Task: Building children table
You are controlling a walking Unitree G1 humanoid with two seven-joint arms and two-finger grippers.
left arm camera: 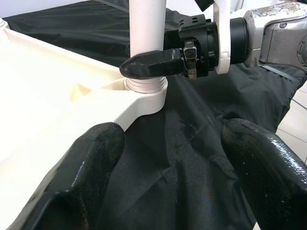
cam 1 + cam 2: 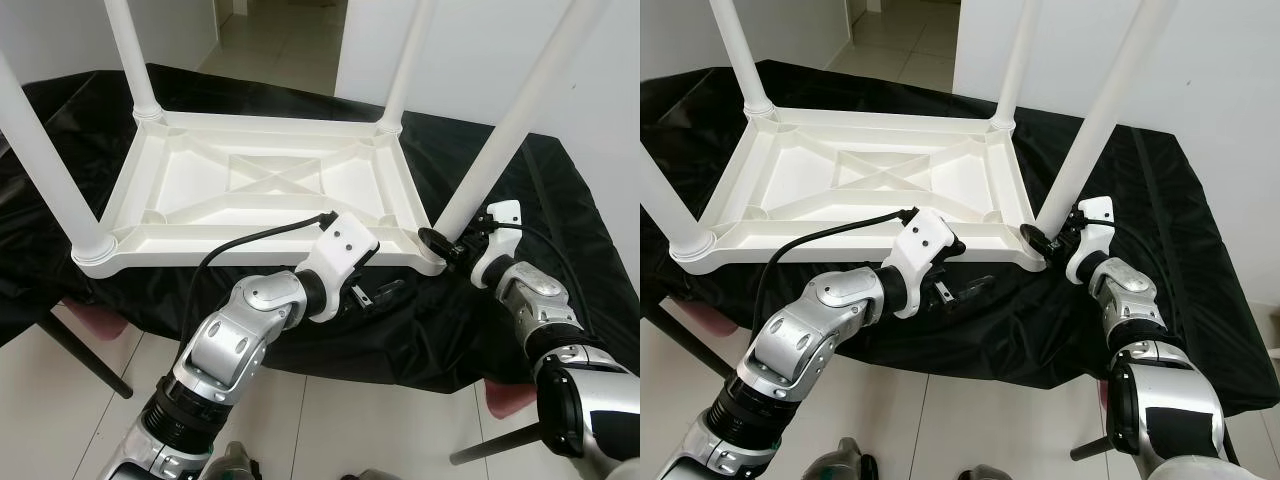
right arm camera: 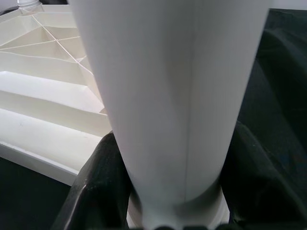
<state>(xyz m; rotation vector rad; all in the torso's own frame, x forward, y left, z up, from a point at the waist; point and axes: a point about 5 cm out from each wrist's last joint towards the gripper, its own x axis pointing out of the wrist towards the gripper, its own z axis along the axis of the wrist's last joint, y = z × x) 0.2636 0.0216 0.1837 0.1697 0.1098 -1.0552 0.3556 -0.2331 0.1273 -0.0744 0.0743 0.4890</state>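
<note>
The white children's table [image 2: 270, 180] lies upside down on a black cloth, its legs pointing up. My right gripper [image 2: 440, 243] is shut around the base of the near right leg [image 2: 500, 140], where the leg meets its corner socket; the right wrist view has black fingers [image 3: 103, 177] on both sides of that leg [image 3: 168, 96]. My left gripper [image 2: 385, 295] hovers open over the cloth just below the table's near edge, left of that corner, with nothing between its fingers [image 1: 96, 158]. In the left wrist view one right finger [image 1: 153, 64] presses on the leg just above the socket.
The black cloth [image 2: 560, 200] covers the whole work surface and hangs over its near edge. Pink seats with dark legs stand low at the left [image 2: 95, 318] and right [image 2: 505, 398]. Three other table legs rise at the remaining corners. White tiled floor lies below, a doorway behind.
</note>
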